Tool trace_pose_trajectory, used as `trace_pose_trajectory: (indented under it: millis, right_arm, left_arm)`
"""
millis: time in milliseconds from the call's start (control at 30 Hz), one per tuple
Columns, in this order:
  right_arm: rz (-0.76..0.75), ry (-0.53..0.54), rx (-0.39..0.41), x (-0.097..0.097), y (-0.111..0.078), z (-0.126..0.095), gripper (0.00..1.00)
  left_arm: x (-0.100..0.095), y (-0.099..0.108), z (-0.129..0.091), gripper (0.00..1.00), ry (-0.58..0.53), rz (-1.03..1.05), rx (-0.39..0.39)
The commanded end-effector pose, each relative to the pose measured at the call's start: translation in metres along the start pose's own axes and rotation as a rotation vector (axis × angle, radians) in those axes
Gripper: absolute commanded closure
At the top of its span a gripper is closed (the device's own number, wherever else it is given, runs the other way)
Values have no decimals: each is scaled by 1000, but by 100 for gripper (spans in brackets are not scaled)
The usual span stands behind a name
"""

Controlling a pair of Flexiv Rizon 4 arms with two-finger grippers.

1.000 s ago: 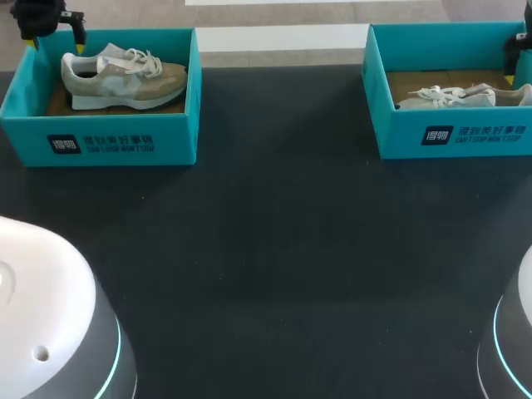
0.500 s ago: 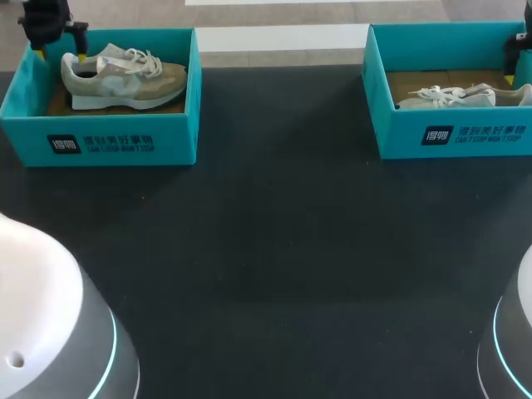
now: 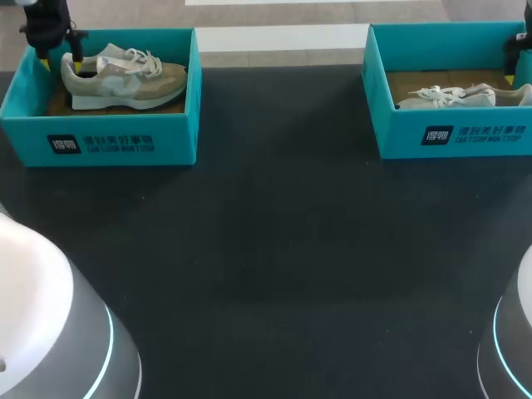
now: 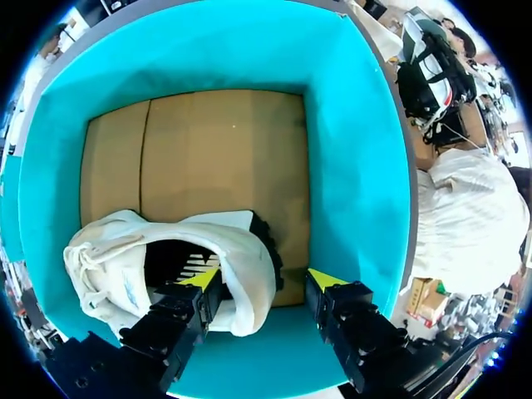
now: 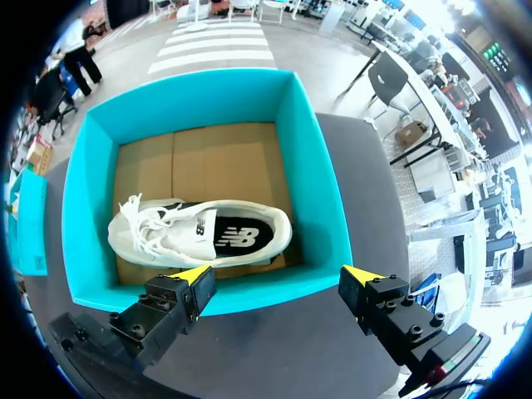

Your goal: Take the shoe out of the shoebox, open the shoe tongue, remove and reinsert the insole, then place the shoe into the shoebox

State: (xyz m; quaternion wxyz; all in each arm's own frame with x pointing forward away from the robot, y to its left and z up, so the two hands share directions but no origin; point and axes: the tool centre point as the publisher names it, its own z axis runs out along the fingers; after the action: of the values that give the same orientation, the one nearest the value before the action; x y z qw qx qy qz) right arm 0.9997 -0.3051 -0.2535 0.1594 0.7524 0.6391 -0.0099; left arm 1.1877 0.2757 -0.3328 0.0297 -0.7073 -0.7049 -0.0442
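Teal shoebox [image 3: 108, 141] around the shoe [image 3: 125, 76]; left gripper [image 4: 264, 280] spread astride its heel; right gripper [image 5: 276, 274], well apart, spread too.

My table [image 3: 283, 233] is a dark, matt surface with two open teal boxes sitting directly on it along the far edge, well apart, with a wide bare stretch between them. The left shoebox [image 3: 108, 141] stands at the far left corner with its printed long wall facing me. The right shoebox [image 3: 453, 133] stands at the far right, turned the same way, and its outer end runs past the edge of the head view.
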Motion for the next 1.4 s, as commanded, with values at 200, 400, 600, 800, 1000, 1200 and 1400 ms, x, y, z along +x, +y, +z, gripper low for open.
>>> trace_pose_trajectory:
  millis: [200,400,600,800,1000,1200,1400]
  right_arm:
    - [2,-1,-1,0,0,0,0]
    - [2,-1,-1,0,0,0,0]
    - [2,-1,-1,0,0,0,0]
    - [2,-1,-1,0,0,0,0]
    - [2,-1,-1,0,0,0,0]
    - [2,-1,-1,0,0,0,0]
    - [2,-1,-1,0,0,0,0]
  left_arm:
    - [3,16,20,42,-33,-18,64]
    - [6,19,32,40,-24,-10,67]
    - [7,18,43,46,-28,9,70]
    - [7,18,52,63,-24,19,72]
    - [10,14,51,86,-16,35,77]
    - [13,9,49,100,12,79,88]
    - [22,2,23,100,83,152,125]
